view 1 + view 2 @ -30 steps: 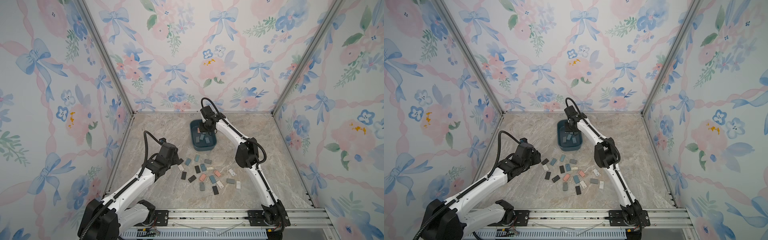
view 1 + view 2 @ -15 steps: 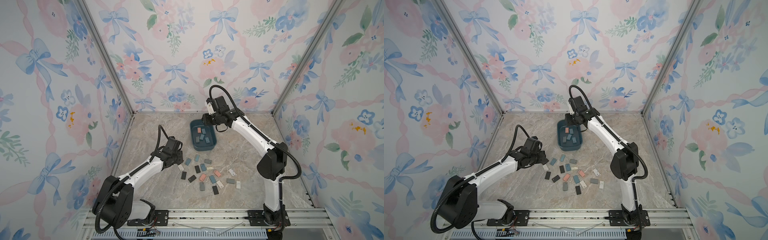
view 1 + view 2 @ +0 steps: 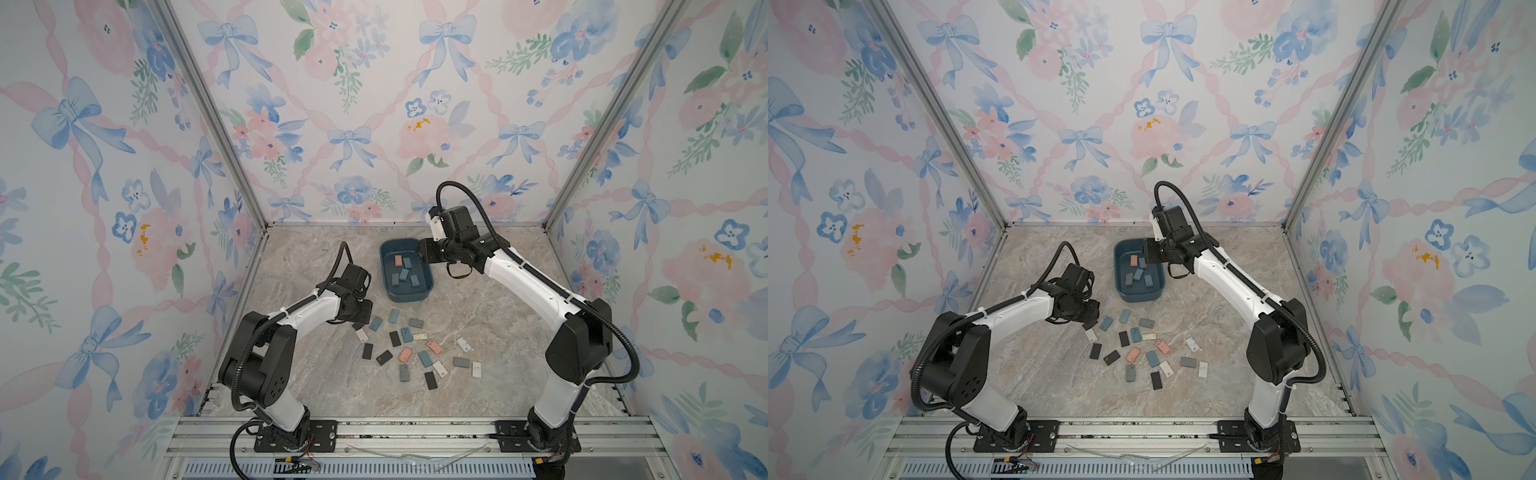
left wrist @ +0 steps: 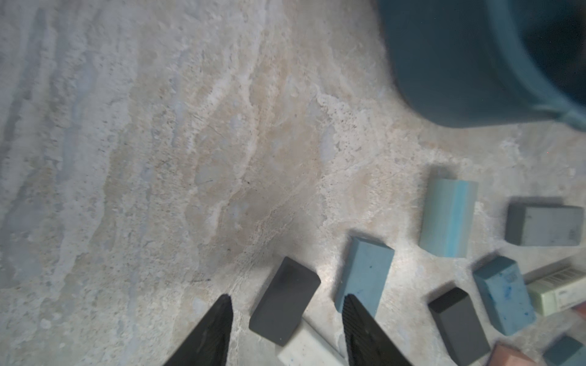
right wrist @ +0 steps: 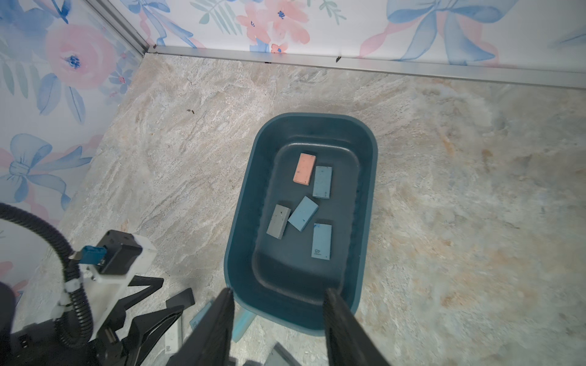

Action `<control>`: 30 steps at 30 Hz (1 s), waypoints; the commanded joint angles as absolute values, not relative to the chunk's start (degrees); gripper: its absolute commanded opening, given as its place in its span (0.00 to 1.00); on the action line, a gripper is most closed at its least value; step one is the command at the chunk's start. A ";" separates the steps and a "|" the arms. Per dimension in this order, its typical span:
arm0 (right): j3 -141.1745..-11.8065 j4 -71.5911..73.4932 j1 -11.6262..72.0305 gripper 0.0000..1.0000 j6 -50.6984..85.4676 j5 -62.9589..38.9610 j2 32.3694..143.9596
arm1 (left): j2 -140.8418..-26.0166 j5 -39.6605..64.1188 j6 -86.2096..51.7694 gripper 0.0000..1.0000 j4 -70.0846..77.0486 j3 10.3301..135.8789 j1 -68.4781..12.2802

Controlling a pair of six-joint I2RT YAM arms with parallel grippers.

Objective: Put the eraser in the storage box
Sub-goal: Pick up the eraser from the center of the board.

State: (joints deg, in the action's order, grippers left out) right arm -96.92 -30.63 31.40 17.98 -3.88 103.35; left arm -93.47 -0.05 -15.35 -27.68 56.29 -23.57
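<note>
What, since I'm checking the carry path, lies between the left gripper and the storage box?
Only bare table: the left wrist view shows nothing between the left gripper and the storage box; blue erasers lie beside that stretch.

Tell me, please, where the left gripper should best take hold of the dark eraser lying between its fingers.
Grip the dark eraser across its long sides, mid-length, from above. It lies flat, those sides facing the left gripper's open fingers; a blue eraser crowds one side, a white eraser one end.
</note>
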 commanded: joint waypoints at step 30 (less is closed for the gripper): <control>-92.29 -27.16 29.81 0.49 20.04 -5.28 100.13 | -99.31 -1.42 -12.52 0.26 -31.30 56.90 -23.29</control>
State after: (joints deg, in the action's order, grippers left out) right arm -92.73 -27.59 30.41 19.31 -4.54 101.58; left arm -98.61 -1.23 -11.97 -30.00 57.52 -23.57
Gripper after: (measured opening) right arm 0.487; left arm 0.270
